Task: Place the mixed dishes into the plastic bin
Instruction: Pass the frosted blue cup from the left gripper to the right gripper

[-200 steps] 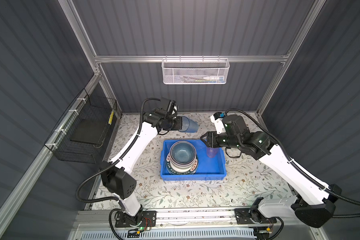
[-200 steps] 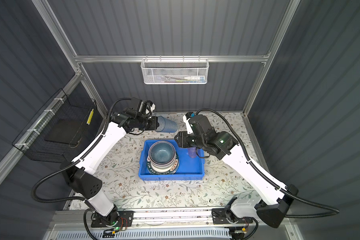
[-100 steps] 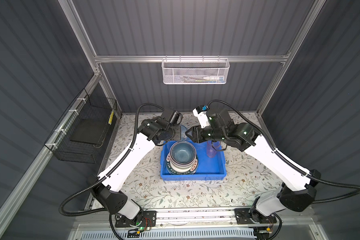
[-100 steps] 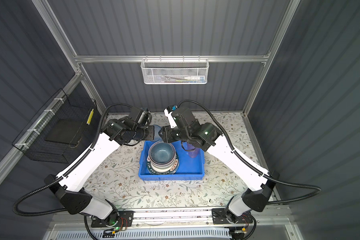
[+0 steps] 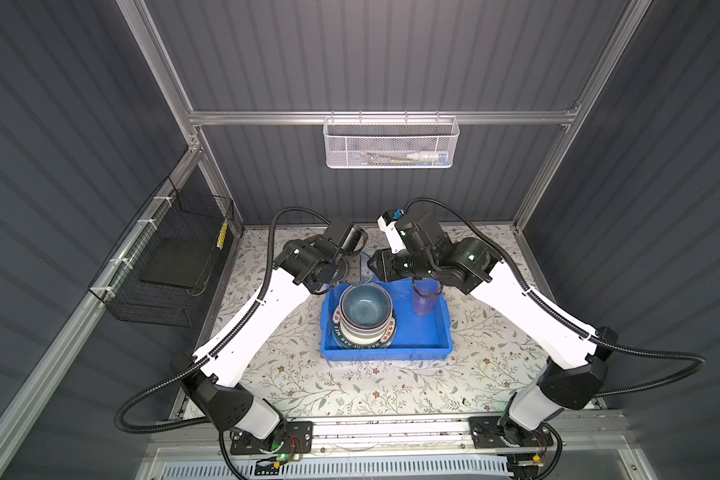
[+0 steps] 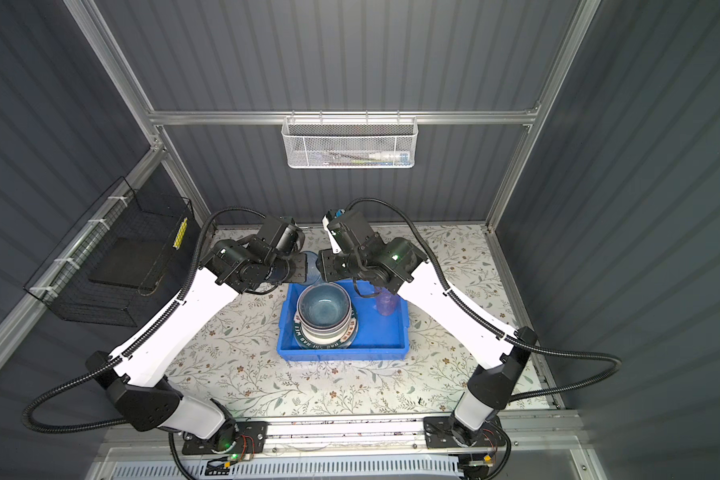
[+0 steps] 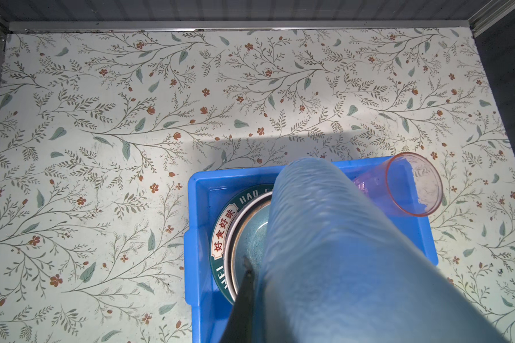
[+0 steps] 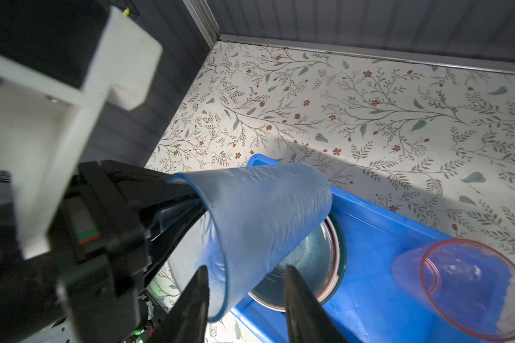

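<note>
Nearly done — the stack of plates and bowls (image 5: 364,311) sits in the blue bin (image 5: 385,354), with the pink tumbler (image 5: 425,297) upright beside it. Only the blue tumbler (image 8: 259,225) remains, held on its side above the bin's far edge (left jaws pinched shut on its rim, right jaws open beside it).

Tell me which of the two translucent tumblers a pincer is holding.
The translucent blue plastic tumbler, clamped at its rim by the left pincer. The translucent pink tumbler stands free in the bright blue plastic bin.

Blue bin (image 5: 385,354), frosted blue tumbler (image 8: 265,213), pink tumbler (image 8: 458,282), floral cream tabletop (image 5: 350,386).
</note>
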Controlling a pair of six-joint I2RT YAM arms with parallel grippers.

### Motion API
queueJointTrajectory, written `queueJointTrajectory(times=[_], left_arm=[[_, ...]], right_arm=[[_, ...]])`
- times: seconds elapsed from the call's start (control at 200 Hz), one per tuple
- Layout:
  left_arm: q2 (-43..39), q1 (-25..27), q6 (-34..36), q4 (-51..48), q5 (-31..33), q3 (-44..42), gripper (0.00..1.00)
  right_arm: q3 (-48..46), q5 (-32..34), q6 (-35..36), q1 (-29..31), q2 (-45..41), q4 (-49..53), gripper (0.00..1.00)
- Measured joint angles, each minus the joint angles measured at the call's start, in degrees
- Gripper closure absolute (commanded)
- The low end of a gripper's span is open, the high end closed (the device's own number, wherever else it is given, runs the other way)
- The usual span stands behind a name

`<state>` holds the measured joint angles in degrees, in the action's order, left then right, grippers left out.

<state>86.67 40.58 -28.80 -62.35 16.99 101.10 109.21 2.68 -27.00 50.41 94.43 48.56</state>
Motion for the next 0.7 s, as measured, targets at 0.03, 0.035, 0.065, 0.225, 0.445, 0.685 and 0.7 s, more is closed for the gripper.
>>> queueJointTrajectory(times=[0.03,0.035,0.065,0.225,0.445,0.685,0.7], left_arm=[[-0.24,0.0,0.0,0.0,-0.02,0.0,1.0],[-0.26,0.0,0.0,0.0,0.0,0.0,1.0],[-0.5,0.0,0.0,-0.02,0.02,0.0,1.0],[-0.92,0.0,0.0,0.02,0.11,0.0,1.0],[-0.9,-0.07,0.04,-0.37,1.4,-0.11,1.0],[-0.9,-0.02,0.22,-0.59,1.79,-0.42,1.0],[-0.9,0.0,0.22,-0.5,1.68,-0.5,1.0]], right_arm=[[0.13,0.63,0.0,0.13,0.35,0.09,0.58],[0.2,0.72,-0.02,0.17,0.44,0.11,0.58],[0.44,0.96,-0.02,0.28,0.83,0.09,0.58],[2.64,2.95,0.0,1.29,3.52,0.61,0.61],[10.29,7.1,0.57,2.45,8.9,5.22,0.81],[13.11,9.14,0.63,3.3,10.27,8.33,0.98],[13.14,9.16,0.63,3.3,10.27,8.44,0.98]])
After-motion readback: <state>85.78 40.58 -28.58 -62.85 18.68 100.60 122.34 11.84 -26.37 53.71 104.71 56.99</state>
